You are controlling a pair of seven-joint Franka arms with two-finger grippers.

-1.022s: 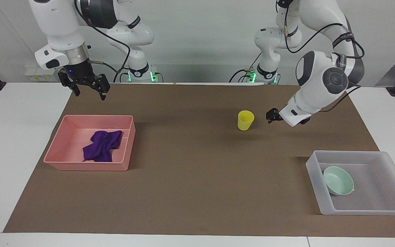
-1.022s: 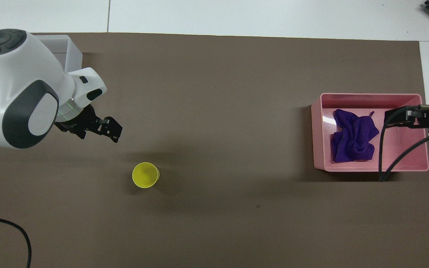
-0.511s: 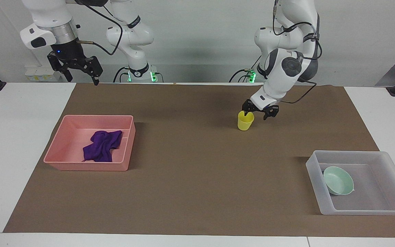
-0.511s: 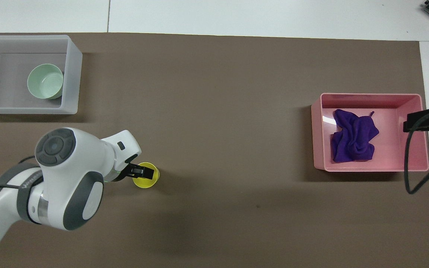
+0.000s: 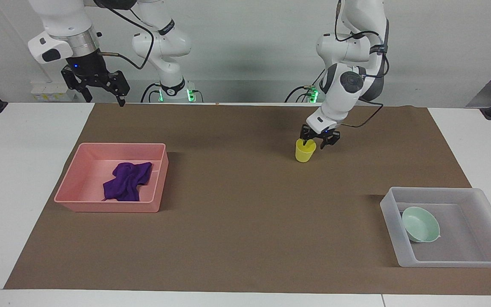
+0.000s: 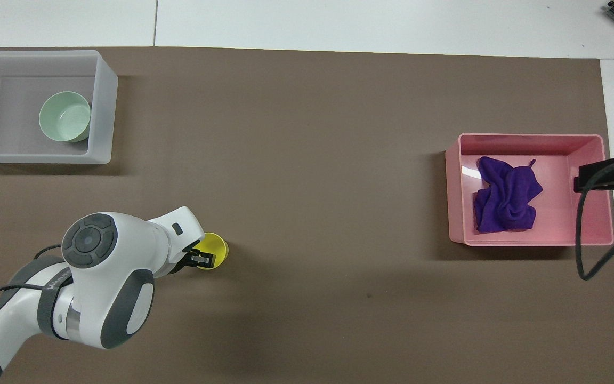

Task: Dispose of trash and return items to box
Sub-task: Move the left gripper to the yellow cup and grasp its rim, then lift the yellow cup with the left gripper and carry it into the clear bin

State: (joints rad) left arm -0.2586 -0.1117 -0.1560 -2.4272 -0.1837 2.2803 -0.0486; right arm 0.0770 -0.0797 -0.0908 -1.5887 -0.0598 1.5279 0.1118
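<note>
Yellow plastic cup, upright right of frame centre, sits directly under the left gripper, whose part-open fingers straddle its rim without clamping.

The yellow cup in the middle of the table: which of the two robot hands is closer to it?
The left. The left gripper is right at the rim of the yellow cup, one finger inside it. The right gripper waits up in the air at the right arm's end, above the table edge.
</note>
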